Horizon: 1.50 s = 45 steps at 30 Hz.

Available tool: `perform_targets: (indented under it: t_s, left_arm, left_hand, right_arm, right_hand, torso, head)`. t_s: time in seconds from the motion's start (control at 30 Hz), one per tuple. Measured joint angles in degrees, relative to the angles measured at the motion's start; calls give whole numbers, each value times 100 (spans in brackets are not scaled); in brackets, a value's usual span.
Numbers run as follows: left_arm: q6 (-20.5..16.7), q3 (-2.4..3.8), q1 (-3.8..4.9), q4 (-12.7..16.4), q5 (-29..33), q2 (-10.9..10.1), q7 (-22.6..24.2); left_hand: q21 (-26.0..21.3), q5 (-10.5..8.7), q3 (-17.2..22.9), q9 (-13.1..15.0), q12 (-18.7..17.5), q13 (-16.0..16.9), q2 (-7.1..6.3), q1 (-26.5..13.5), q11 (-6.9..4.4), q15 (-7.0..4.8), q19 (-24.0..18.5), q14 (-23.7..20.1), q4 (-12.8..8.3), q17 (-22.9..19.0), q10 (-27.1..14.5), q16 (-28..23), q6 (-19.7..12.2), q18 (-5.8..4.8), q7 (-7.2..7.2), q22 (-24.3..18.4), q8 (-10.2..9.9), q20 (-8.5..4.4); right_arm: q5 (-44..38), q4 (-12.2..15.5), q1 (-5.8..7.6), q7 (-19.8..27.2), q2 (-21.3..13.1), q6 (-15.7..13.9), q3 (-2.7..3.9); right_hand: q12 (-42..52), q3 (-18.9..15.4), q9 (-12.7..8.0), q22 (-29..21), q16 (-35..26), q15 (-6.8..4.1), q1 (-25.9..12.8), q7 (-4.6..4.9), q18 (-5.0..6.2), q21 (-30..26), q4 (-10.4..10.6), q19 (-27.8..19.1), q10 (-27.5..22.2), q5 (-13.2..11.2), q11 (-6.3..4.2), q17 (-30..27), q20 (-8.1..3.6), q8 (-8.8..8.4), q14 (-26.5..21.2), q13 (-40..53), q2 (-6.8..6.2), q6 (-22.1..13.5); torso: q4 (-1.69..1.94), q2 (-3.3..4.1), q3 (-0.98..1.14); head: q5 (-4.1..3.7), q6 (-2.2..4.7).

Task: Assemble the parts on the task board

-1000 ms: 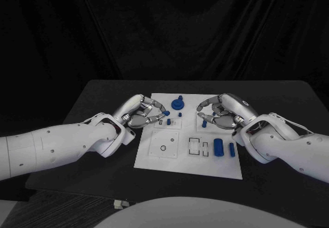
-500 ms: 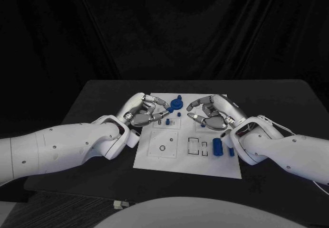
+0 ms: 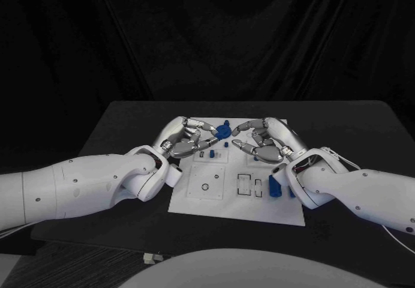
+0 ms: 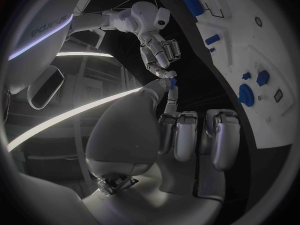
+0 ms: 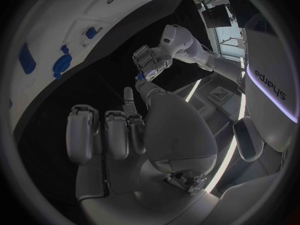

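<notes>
The white task board (image 3: 207, 201) lies mid-table. Both hands hover over its far half, fingertips turned toward each other. My left hand (image 3: 187, 141) pinches a small blue part (image 3: 216, 136) between thumb and a finger; the same pinch on the small blue part (image 4: 172, 82) appears in the left wrist view. My right hand (image 3: 264, 141) holds nothing; its fingers are curved, and one fingertip (image 4: 164, 73) is still a little short of the part. The right wrist view shows the left hand (image 5: 152, 63) with the blue part (image 5: 142, 77) just beyond my right fingertips (image 5: 128, 93).
A round blue knob (image 3: 224, 128) stands at the board's far edge between the hands. Small blue pegs (image 3: 227, 144) stand near it. A longer blue piece (image 3: 275, 186) lies at the board's right, near my right forearm. Black table surrounds the board.
Both hands have moved inward toward each other over the board's far half. The left hand has carried the small blue part toward the right hand, and the gap between them has nearly closed.
</notes>
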Motion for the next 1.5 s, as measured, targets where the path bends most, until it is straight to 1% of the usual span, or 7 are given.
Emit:
perform_targets:
  t_s: [0.1,0.13,0.7,0.87,0.97,1.13,1.5]
  left_arm:
    - [57,0,-1,-19,87,26,2]
    - [78,0,-1,-24,115,36,3]
    - [213,-1,-4,-47,282,134,9]
    - [240,-1,-4,-49,293,166,10]
    - [254,-1,-5,-56,299,179,10]
    - [268,-1,-5,-70,304,198,11]
    - [291,-1,-5,-103,310,231,11]
  left_hand:
    - [-1,-1,-87,0,0,0,37,37,0,0,0,0,85,0,0,0,0,0,0,0,5,0]
    - [-1,-32,-86,0,0,0,37,37,0,0,0,0,85,0,0,0,0,0,0,0,6,1]
    - [-2,-276,-88,4,0,0,122,122,18,1,-48,0,86,0,18,0,-33,0,31,0,8,48]
    - [-2,-318,-89,39,0,0,167,167,18,1,-48,0,87,0,18,0,-244,0,-2,0,130,49]
    - [-2,-318,-246,39,0,0,205,205,19,1,-48,0,87,0,18,0,-242,0,-1,0,164,49]
    - [-2,-364,-245,39,0,0,210,210,19,1,-48,0,88,0,18,0,-242,0,-2,0,164,49]
    - [-3,-365,-246,40,0,0,210,210,19,1,-48,0,88,0,18,0,-243,0,-2,0,174,49]
  right_arm:
    - [179,-6,-5,108,16,-12,0]
    - [245,-10,-8,146,22,-14,0]
    - [877,-88,-41,386,144,26,0]
    - [945,-123,-63,396,178,47,0]
    - [974,-137,-74,400,189,58,0]
    - [1002,-146,-89,402,200,82,0]
    - [1026,-148,-105,421,216,134,0]
  right_hand:
    - [0,-78,-3,0,0,34,0,21,-1,0,78,0,-1,10,2,0,0,109,-34,0,0,-94]
    - [0,-78,-3,0,0,30,0,7,-1,0,78,0,-67,11,69,0,1,110,-29,0,0,-107]
    - [0,-276,-2,0,0,67,-1,1,0,5,276,-60,-69,8,69,0,62,444,5,0,-1,-421]
    - [0,-276,-1,0,0,68,-1,-18,0,5,277,-59,-69,8,69,0,62,516,5,0,-1,-440]
    - [0,-426,2,0,0,68,-2,-18,-1,5,286,-21,-69,275,69,0,101,710,5,0,-1,-442]
    - [0,-427,4,0,0,68,-1,-18,0,5,285,-21,-69,276,69,0,100,815,5,0,-1,-440]
    - [0,-428,5,0,0,68,-1,-18,-1,5,285,-21,-69,276,69,0,101,849,5,0,0,-442]
  torso:
    - [1,0,0]
    - [1,0,0]
    - [0,-3,-8]
    - [0,-3,-8]
    - [-1,-3,-8]
    - [-1,-3,-6]
    - [-1,-2,-3]
  head:
    - [-3,0]
    - [-8,0]
    - [-31,0]
    - [-31,0]
    - [-29,0]
    - [-33,0]
    - [-30,0]
